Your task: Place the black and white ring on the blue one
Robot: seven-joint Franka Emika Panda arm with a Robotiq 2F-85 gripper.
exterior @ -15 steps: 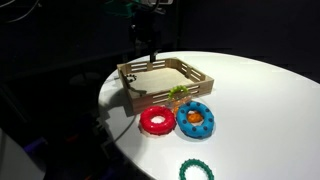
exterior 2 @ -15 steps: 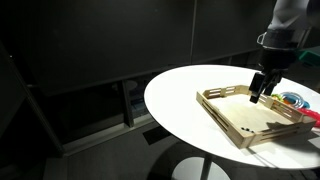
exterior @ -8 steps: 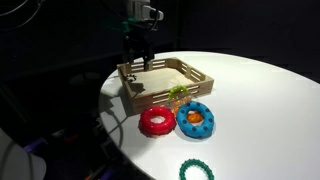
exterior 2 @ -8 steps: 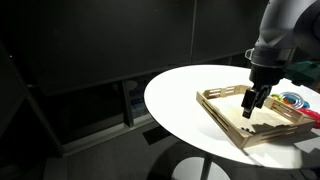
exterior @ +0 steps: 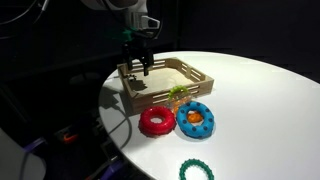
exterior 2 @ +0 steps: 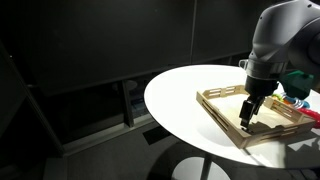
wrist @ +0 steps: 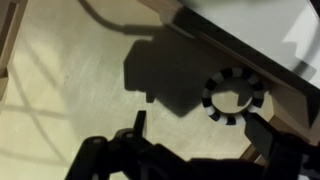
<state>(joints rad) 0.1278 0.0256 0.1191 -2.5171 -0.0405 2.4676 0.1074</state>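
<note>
The black and white ring (wrist: pixel 232 97) lies flat on the floor of the wooden tray (exterior: pixel 197 75), close to the tray wall; it shows best in the wrist view. My gripper (wrist: pixel 195 128) is open and empty, its fingers hanging just above the tray floor with the ring just beyond and between the fingertips. In both exterior views the gripper (exterior: pixel 137 66) (exterior 2: pixel 248 110) reaches down into the tray (exterior 2: pixel 225 119). The blue ring (exterior: pixel 196 117) with an orange piece in its middle lies on the white table in front of the tray.
A red ring (exterior: pixel 156 121) lies next to the blue one. A green beaded ring (exterior: pixel 196 170) lies near the table's front edge. A small green object (exterior: pixel 177 93) sits at the tray's front wall. The round white table (exterior: pixel 260 110) drops off into darkness.
My gripper has come down and moved toward the tray's near-left corner, lower into the tray. The rings on the table have not moved.
</note>
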